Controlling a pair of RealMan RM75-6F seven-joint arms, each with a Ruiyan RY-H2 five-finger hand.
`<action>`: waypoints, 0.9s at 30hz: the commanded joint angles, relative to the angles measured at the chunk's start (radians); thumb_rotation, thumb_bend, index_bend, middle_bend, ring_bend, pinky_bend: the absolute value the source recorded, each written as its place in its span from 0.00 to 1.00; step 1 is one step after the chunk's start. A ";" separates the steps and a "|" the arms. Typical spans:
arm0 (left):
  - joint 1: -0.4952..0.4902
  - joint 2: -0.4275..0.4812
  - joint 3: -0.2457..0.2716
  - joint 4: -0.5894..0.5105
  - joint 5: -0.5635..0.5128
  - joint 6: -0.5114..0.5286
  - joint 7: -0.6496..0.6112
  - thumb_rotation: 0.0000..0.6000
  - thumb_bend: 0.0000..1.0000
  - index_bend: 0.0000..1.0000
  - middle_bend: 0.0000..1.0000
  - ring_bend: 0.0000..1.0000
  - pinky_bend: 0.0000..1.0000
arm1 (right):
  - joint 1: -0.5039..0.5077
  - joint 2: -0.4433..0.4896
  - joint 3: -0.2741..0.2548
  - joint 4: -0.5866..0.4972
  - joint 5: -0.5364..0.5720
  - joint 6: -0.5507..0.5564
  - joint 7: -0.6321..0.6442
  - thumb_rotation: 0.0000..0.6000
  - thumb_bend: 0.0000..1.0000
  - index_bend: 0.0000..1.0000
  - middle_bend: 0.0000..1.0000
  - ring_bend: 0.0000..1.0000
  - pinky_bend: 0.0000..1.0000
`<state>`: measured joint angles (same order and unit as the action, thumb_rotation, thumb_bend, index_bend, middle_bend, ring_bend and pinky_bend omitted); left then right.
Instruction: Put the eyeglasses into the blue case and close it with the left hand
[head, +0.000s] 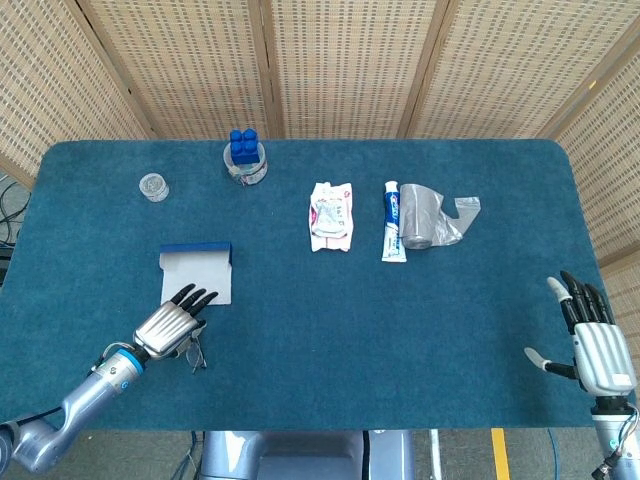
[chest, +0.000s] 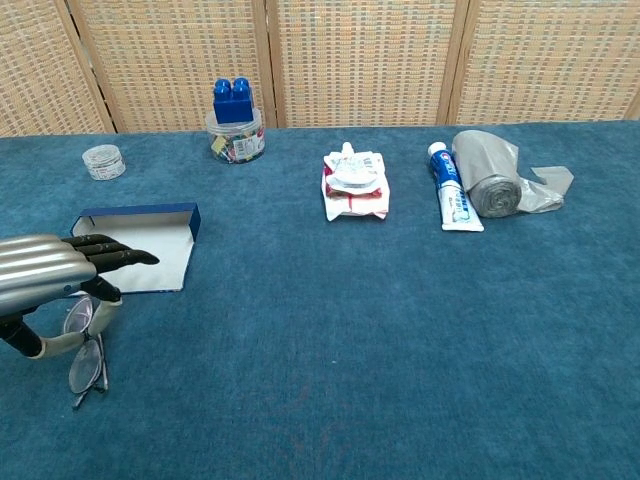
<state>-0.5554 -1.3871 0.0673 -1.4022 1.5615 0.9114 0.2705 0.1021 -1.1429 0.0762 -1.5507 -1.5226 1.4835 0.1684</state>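
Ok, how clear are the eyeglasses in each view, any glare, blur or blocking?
Head view: even light, no glare; the eyeglasses are tiny and mostly hidden under the left robot hand. Chest view: eyeglasses sharp, thin-framed against the carpet, upper lens partly behind the left robot hand, which is cut by the frame edge.
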 joint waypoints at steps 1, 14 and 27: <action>0.001 -0.002 0.002 0.003 0.000 0.005 -0.004 1.00 0.44 0.57 0.00 0.00 0.00 | 0.000 0.000 0.000 0.000 0.001 -0.001 0.000 1.00 0.00 0.00 0.00 0.00 0.00; 0.003 0.014 0.002 -0.007 -0.002 0.031 -0.032 1.00 0.44 0.60 0.00 0.00 0.00 | 0.001 0.002 -0.001 -0.002 0.002 -0.004 0.004 1.00 0.00 0.00 0.00 0.00 0.00; -0.012 0.056 -0.115 0.013 -0.125 0.063 -0.167 1.00 0.45 0.61 0.00 0.00 0.00 | 0.003 0.005 -0.003 -0.005 -0.001 -0.009 0.012 1.00 0.00 0.00 0.00 0.00 0.00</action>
<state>-0.5572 -1.3269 -0.0270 -1.4058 1.4577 0.9822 0.1143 0.1056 -1.1379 0.0736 -1.5562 -1.5234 1.4743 0.1800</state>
